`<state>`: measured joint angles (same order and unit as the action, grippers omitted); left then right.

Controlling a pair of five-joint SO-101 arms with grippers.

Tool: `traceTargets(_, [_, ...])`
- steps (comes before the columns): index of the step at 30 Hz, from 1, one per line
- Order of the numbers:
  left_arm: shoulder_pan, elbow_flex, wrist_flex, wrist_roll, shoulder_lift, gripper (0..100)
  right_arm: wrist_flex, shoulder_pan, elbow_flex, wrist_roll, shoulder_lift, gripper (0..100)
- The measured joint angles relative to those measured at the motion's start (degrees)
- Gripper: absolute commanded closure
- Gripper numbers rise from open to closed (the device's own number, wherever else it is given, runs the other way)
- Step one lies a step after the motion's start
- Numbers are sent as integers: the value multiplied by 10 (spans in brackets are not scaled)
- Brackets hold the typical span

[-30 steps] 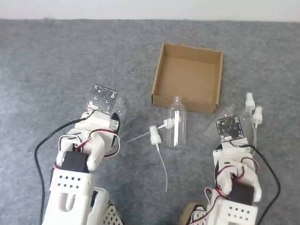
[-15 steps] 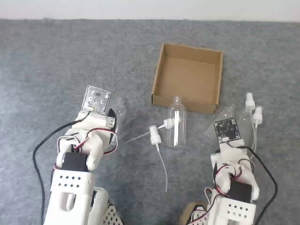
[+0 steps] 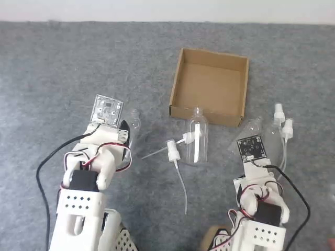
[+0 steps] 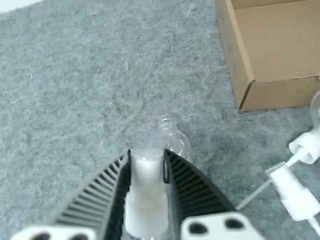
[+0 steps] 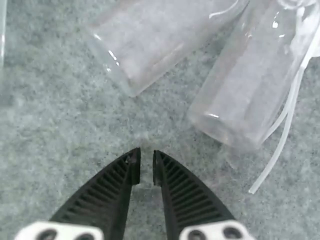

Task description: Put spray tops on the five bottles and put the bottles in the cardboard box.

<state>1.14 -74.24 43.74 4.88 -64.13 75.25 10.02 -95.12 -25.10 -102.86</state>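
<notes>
My left gripper [image 4: 146, 155] is shut on a white spray top [image 4: 145, 192]. Just beyond its tips lies a small clear bottle [image 4: 172, 140], which sits beside that arm in the high view [image 3: 133, 121]. My right gripper [image 5: 145, 155] is shut with nothing in it, just short of two clear bottles [image 5: 155, 35] [image 5: 250, 95] lying on the carpet. One bottle [image 3: 197, 137] lies in front of the cardboard box [image 3: 180, 78]. Two loose spray tops [image 3: 172, 149] [image 3: 187, 137] lie beside it.
Two more spray tops [image 3: 279, 111] [image 3: 287, 125] with thin tubes lie by the right-hand bottles. A long tube [image 3: 183, 188] trails from one loose top toward the arms. Grey carpet [image 3: 63, 68] covers the table.
The left gripper shifted slightly to the left with its spray top. The right arm drew back a little from the two lying bottles.
</notes>
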Motion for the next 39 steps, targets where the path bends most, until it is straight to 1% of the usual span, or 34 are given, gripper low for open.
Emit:
traceTargets(10, [0, -17, -32, -1, 0, 987, 0, 0, 0, 0, 0, 990])
traceTargets(39, [-3, -17, -32, -3, 0, 988, 0, 0, 0, 0, 0, 991])
